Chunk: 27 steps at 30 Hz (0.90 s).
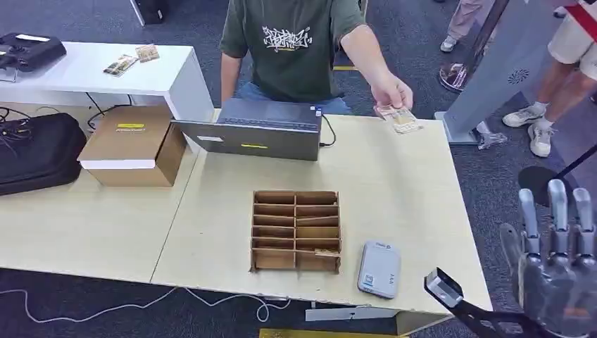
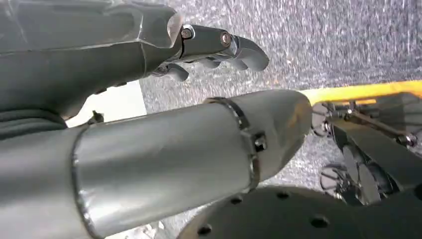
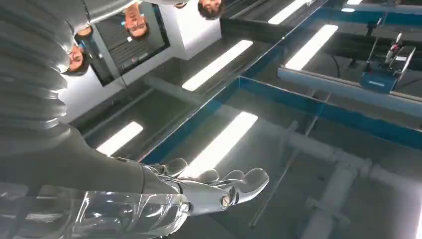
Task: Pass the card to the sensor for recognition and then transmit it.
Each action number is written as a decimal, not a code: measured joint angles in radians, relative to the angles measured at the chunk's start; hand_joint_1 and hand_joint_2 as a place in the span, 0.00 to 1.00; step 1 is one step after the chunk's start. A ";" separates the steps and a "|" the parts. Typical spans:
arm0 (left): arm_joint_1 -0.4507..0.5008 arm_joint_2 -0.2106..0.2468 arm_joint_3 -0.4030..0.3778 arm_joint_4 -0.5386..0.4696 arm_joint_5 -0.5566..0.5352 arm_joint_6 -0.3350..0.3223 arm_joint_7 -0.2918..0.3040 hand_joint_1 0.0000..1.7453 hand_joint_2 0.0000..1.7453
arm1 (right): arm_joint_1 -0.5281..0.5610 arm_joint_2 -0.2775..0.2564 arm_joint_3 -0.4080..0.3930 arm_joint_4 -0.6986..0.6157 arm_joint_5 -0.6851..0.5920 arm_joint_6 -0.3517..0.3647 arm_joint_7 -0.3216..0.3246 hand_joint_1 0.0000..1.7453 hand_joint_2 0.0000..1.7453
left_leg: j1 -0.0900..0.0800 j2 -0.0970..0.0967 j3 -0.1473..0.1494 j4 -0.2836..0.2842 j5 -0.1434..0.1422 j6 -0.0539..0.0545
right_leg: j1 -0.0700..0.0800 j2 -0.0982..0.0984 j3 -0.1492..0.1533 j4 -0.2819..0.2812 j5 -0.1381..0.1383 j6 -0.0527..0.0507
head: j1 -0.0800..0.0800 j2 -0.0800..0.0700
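A pale wooden table (image 1: 394, 183) stands on dark carpet. The card (image 1: 400, 118) is held just over its far right edge in a person's fingers (image 1: 391, 91), well apart from the sensor (image 1: 379, 269) near me. It looks thin, light and stiff, likely slick; I judge a pinch on its free near edge best. Its long axis seems to run slantwise across the table, though it is small. My right hand (image 1: 556, 260) is raised, fingers spread, empty. My left hand (image 2: 214, 47) hangs over the floor, fingers loosely curled, holding nothing.
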<state>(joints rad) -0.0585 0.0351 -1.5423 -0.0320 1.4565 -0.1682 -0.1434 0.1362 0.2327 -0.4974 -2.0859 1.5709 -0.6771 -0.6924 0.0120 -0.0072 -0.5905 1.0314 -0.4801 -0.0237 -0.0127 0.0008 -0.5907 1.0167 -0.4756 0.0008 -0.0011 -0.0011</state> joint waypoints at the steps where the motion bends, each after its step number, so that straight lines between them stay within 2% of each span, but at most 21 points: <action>1: 0.001 0.002 0.000 0.000 -0.002 0.000 0.001 0.00 0.00 | -0.008 -0.005 -0.005 0.006 0.000 0.000 0.000 0.00 1.00 | 0.000 0.000 0.000 0.000 0.000 0.000 | 0.000 0.000 0.000 0.000 0.000 0.000 | -0.001 0.000; 6: -0.003 0.010 0.000 0.000 -0.047 0.001 0.003 0.00 0.00 | -0.051 -0.020 -0.020 0.056 0.000 0.000 0.000 0.00 1.00 | 0.000 0.000 0.000 0.000 0.000 0.000 | 0.000 0.000 0.000 0.000 0.000 0.000 | 0.000 0.000; 13: -0.012 0.020 0.000 -0.002 -0.070 0.000 0.016 0.00 0.00 | -0.127 -0.032 -0.024 0.230 0.001 0.000 0.011 0.00 1.00 | 0.000 0.001 0.001 0.000 0.000 0.000 | 0.000 0.001 0.001 0.000 0.000 0.000 | -0.001 0.000; 15: -0.013 0.024 0.000 -0.002 -0.073 -0.002 0.017 0.00 0.00 | -0.139 -0.058 0.000 0.292 0.000 0.000 0.123 0.00 1.00 | 0.000 0.001 0.000 0.000 0.000 0.000 | 0.000 0.000 0.002 0.000 0.000 0.000 | 0.000 0.000; 17: -0.014 0.025 0.000 -0.002 -0.077 -0.002 0.018 0.00 0.00 | -0.188 -0.136 0.066 0.386 0.001 0.023 0.305 0.00 1.00 | -0.001 0.002 -0.010 0.000 0.000 0.000 | 0.000 0.001 0.003 0.001 0.001 0.001 | -0.001 0.000; 19: -0.019 0.027 0.000 -0.003 -0.086 -0.002 0.020 0.00 0.00 | -0.320 -0.259 0.208 0.508 0.002 0.076 0.650 0.00 1.00 | -0.003 0.004 -0.011 0.000 0.001 0.002 | -0.003 0.003 -0.002 0.002 0.004 0.002 | -0.002 0.000; 20: -0.024 0.029 0.000 -0.006 -0.090 -0.002 0.020 0.00 0.00 | -0.392 -0.308 0.316 0.572 0.003 0.077 0.882 0.00 1.00 | -0.002 0.006 -0.011 0.000 0.003 0.003 | -0.002 0.005 -0.002 0.001 0.004 0.003 | 0.000 0.000; 21: -0.026 0.033 0.000 -0.008 -0.091 -0.002 0.020 0.00 0.00 | -0.445 -0.337 0.440 0.620 0.003 0.079 1.081 0.00 1.00 | -0.001 0.006 -0.008 0.000 0.003 0.002 | -0.002 0.005 -0.001 0.001 0.005 0.002 | 0.005 0.000; 22: -0.027 0.034 0.000 -0.010 -0.095 -0.002 0.020 0.00 0.00 | -0.474 -0.355 0.590 0.663 0.003 0.082 1.222 0.00 1.00 | -0.001 0.008 -0.004 0.000 0.003 0.002 | -0.001 0.006 -0.001 0.000 0.005 0.001 | 0.004 0.000; 23: -0.030 0.035 0.000 -0.010 -0.101 -0.002 0.021 0.00 0.00 | -0.491 -0.368 0.715 0.695 0.003 0.086 1.293 0.00 1.00 | -0.001 0.008 -0.001 0.001 0.003 0.002 | -0.001 0.007 0.000 0.000 0.005 0.001 | 0.003 0.000; 24: -0.032 0.037 0.000 -0.011 -0.110 -0.003 0.023 0.00 0.00 | -0.495 -0.380 0.836 0.732 0.002 0.091 1.316 0.00 1.00 | -0.001 0.006 0.004 0.001 0.004 0.001 | -0.001 0.007 0.000 0.001 0.005 0.001 | 0.002 0.000; 25: -0.033 0.039 0.000 -0.013 -0.117 -0.004 0.027 0.00 0.00 | -0.498 -0.381 0.936 0.763 0.001 0.098 1.268 0.00 1.00 | -0.001 0.003 0.003 0.001 0.006 0.001 | -0.001 0.004 -0.002 0.001 0.005 0.001 | 0.002 0.000; 27: -0.030 0.039 0.000 -0.017 -0.124 -0.007 0.036 0.00 0.00 | -0.521 -0.391 1.051 0.809 0.003 0.105 1.163 0.00 1.00 | 0.001 0.001 0.001 0.001 0.006 0.000 | 0.000 0.003 -0.003 0.002 0.005 0.000 | 0.002 0.000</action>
<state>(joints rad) -0.0882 0.0740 -1.5423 -0.0492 1.3321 -0.1747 -0.1076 -0.3844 -0.1587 0.5537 -1.2771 1.5740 -0.5722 0.4710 0.0128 -0.0060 -0.5897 1.0322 -0.4740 -0.0238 -0.0126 0.0040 -0.5935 1.0192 -0.4706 0.0013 0.0008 -0.0011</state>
